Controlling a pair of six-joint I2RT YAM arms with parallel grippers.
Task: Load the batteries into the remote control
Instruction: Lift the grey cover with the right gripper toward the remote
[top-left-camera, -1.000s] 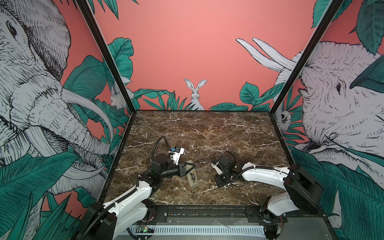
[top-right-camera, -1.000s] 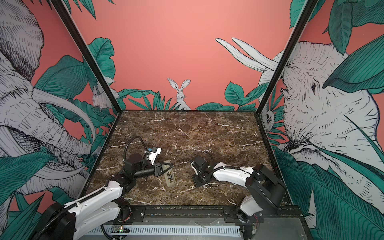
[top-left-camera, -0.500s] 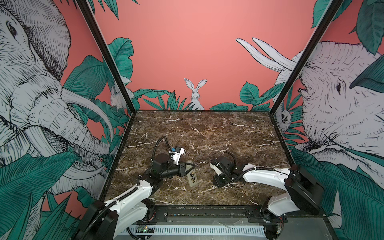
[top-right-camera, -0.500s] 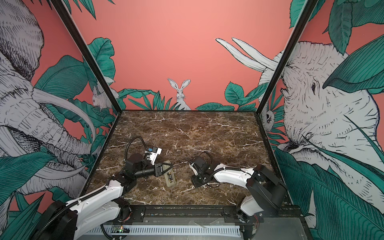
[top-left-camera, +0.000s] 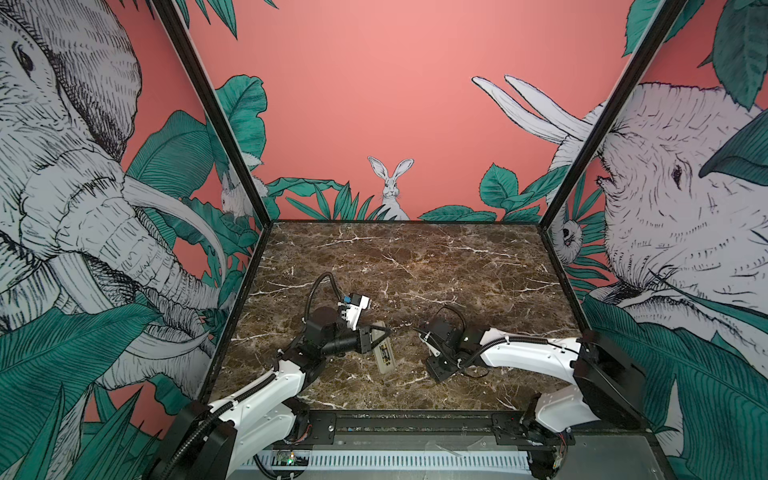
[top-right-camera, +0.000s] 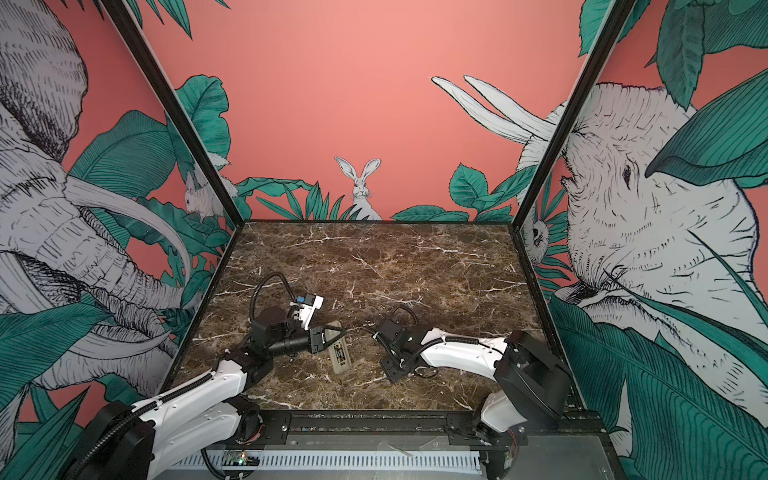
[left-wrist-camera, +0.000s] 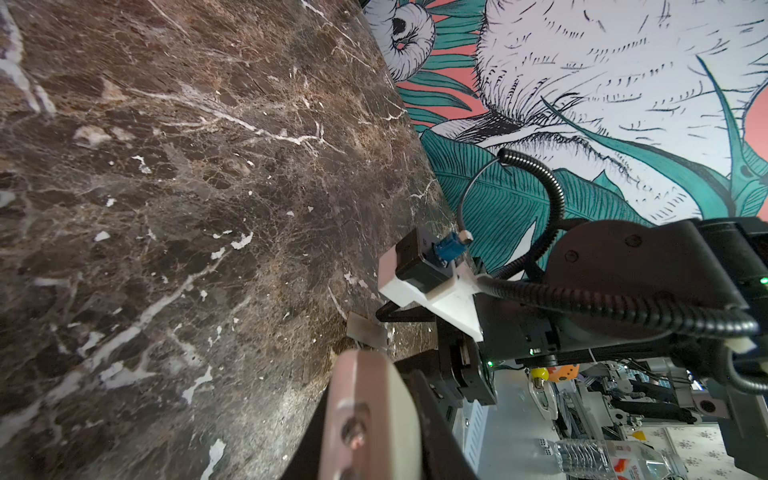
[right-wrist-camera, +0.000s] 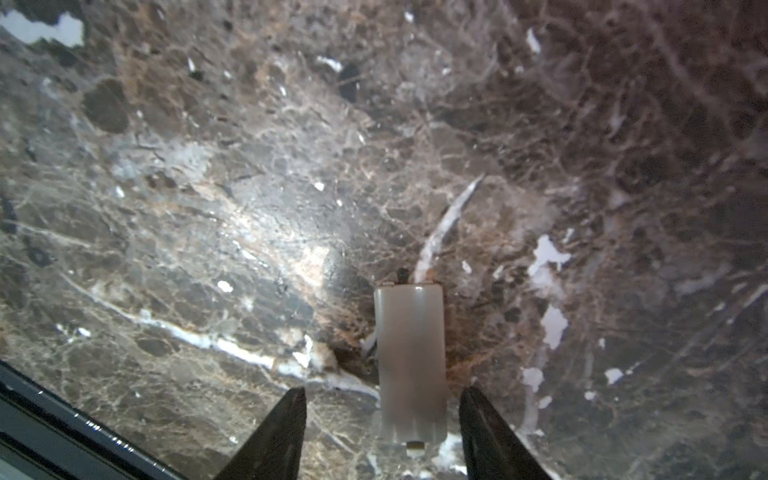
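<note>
The right pincer (right-wrist-camera: 382, 392) stands apart, jaws astride a pale battery cover (right-wrist-camera: 409, 361) lying flat on the marble table (right-wrist-camera: 208, 208), right of the remote control (top-left-camera: 382, 363). The left pincer (top-left-camera: 376, 334) is clamped on the remote control's far end, seemingly steadying it bay-up, with the batteries (top-left-camera: 386, 351) apparently seated inside.

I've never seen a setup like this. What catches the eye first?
The walls do: huge drawn elephants and a rabbit on salmon pink, around a dark marble table. Near the table's front, the left hand clamps a pale remote control, back up, with batteries showing in its bay. The open right hand straddles a small grey cover lying on the marble.
</note>
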